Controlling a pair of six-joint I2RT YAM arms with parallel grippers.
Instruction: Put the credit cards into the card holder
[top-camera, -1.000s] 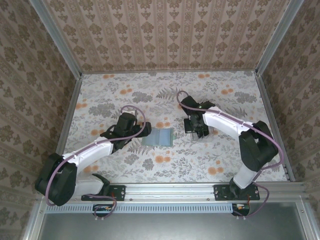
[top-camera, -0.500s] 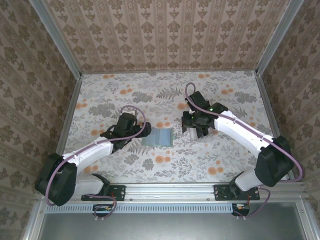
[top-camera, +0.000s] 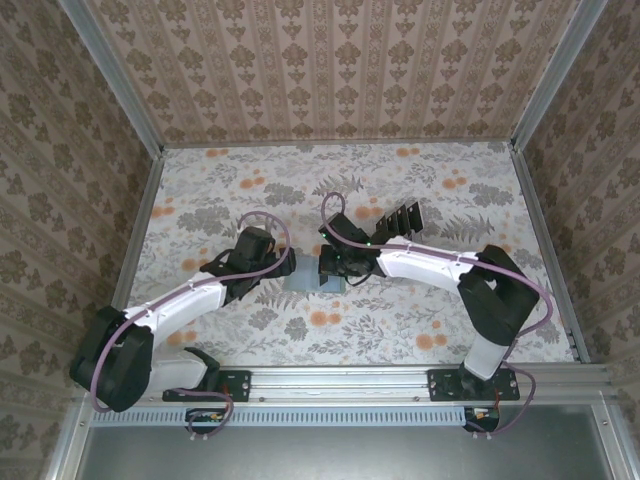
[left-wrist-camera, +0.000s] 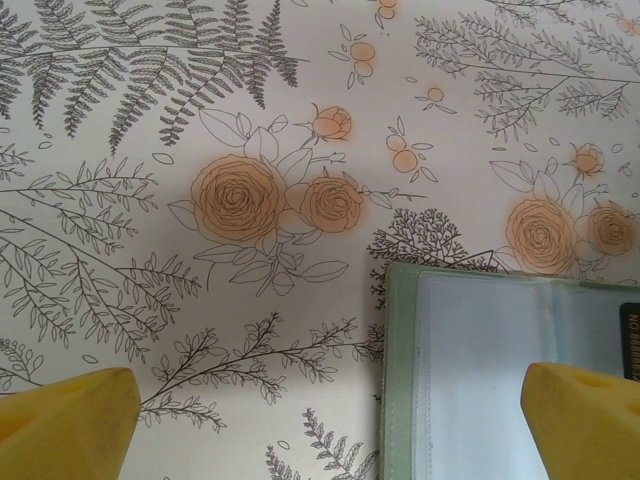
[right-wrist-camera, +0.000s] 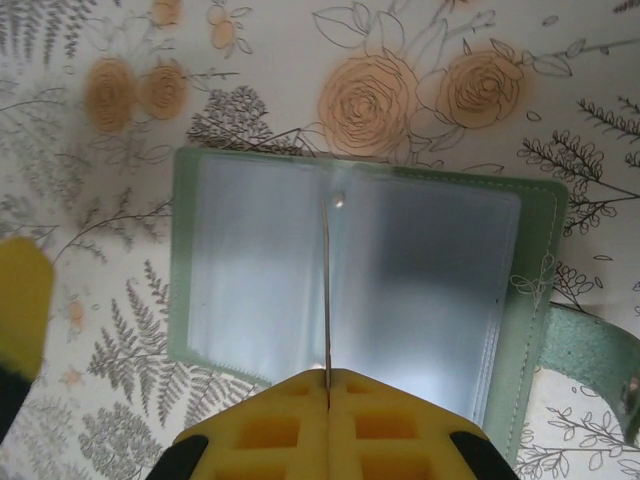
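My right tool (right-wrist-camera: 328, 385) is clamped tight. Its yellow pads are pressed together on a thin credit card (right-wrist-camera: 327, 300), which I see edge-on as a dark line running straight out ahead of the fingertips. The card holder (right-wrist-camera: 250, 270) lies open and flat on the flowered worktop (right-wrist-camera: 300, 30) directly under this tool, with its clear sleeves facing up. The card's far end reaches the holder's middle fold, but I cannot tell whether it touches the sleeve there. The holder's green strap (right-wrist-camera: 590, 350) trails off to this tool's right, with a snap near its end.

My left tool (left-wrist-camera: 325, 425) is spread as wide as it goes and has hold of nothing. One yellow fingertip (left-wrist-camera: 65, 420) hangs over bare worktop. The other is over the holder, whose corner lies between the two, nearer that second one.

From above, the left tool sits just beside the holder's left edge and the right tool is over its middle, so the two face each other closely. The other credit cards (top-camera: 400, 218) stand in a dark row beyond the right tool and off to its right, close by its wrist.
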